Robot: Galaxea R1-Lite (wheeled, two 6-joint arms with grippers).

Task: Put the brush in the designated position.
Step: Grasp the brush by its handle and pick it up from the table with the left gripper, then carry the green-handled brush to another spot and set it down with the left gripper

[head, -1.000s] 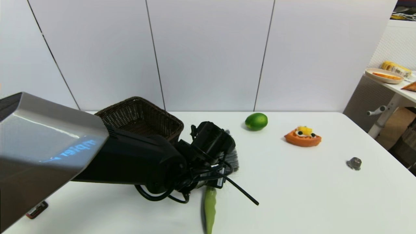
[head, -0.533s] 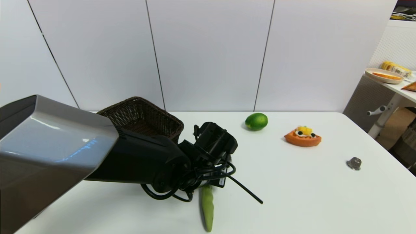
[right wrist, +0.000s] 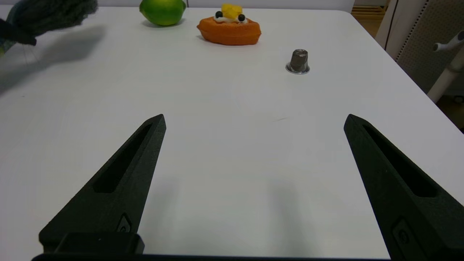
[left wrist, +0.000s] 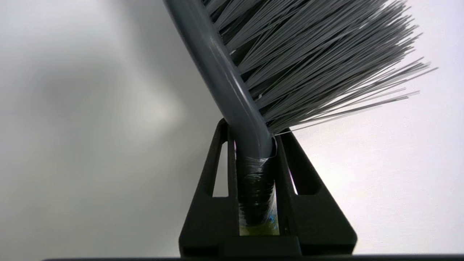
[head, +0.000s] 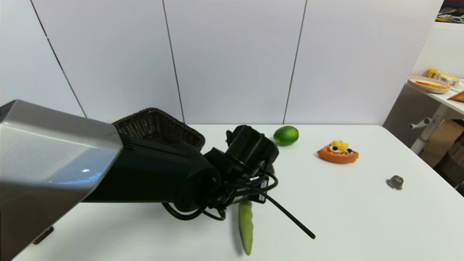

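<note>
White table (head: 362, 217), brush (left wrist: 232, 90) in left claw (left wrist: 255, 145)

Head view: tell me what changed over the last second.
The left gripper, shut on the lime-green-handled grey-bristled brush, carried it rightward toward the green lime. The dark wicker basket, lime, orange tart and small metal cap stayed put.

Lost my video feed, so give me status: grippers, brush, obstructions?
Left gripper shut on the brush, lifted off the table. Right gripper open, idle, low over the table. Lime close beyond the left gripper; basket on its other side.
</note>
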